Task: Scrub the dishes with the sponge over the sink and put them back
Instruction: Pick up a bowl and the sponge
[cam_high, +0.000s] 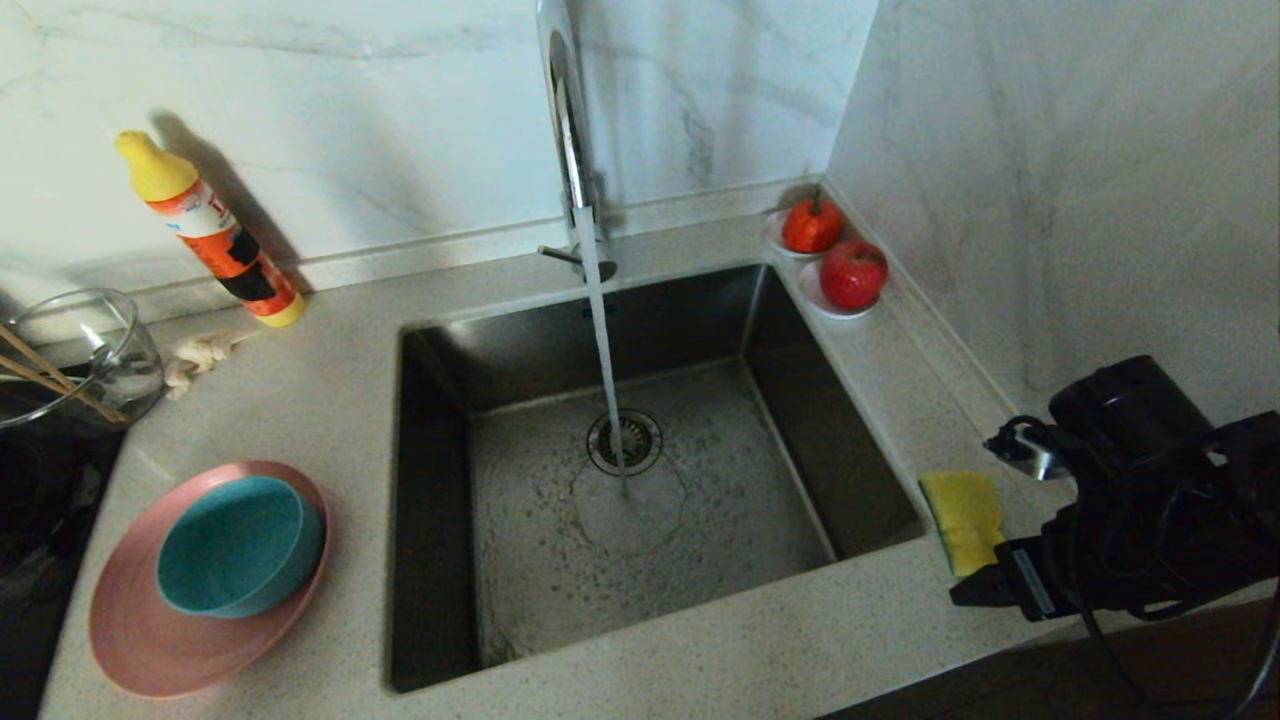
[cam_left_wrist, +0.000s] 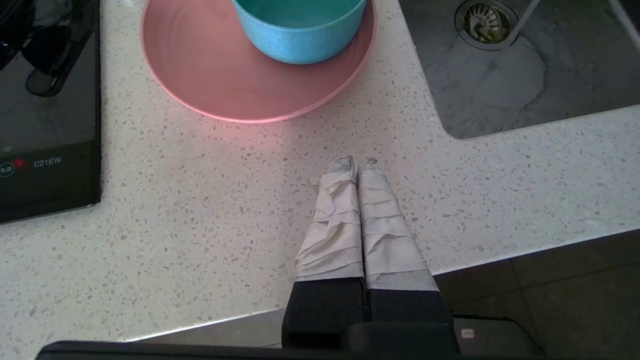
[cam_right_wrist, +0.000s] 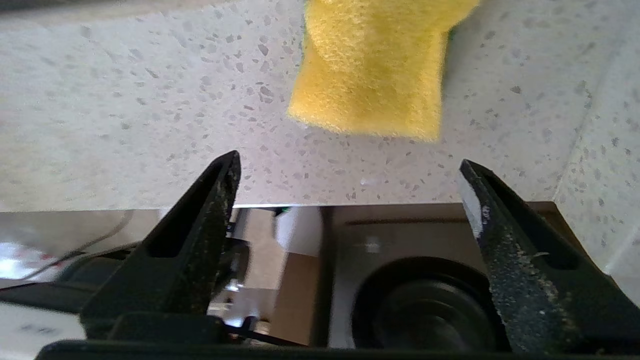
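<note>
One pink plate (cam_high: 150, 640) with one teal bowl (cam_high: 240, 545) on it; one yellow sponge (cam_high: 963, 520); one sink (cam_high: 640, 540) with one drain strainer (cam_high: 625, 441) and one tap (cam_high: 572, 130); two red fruits (cam_high: 853, 273), each on its own white saucer, so two saucers (cam_high: 815, 298); one orange bottle with a yellow cap (cam_high: 210, 228); one clear glass jug (cam_high: 95, 350); two wooden sticks (cam_high: 50, 380) can be counted; two grippers, left gripper (cam_left_wrist: 356, 162) and right gripper (cam_right_wrist: 350, 167)
</note>
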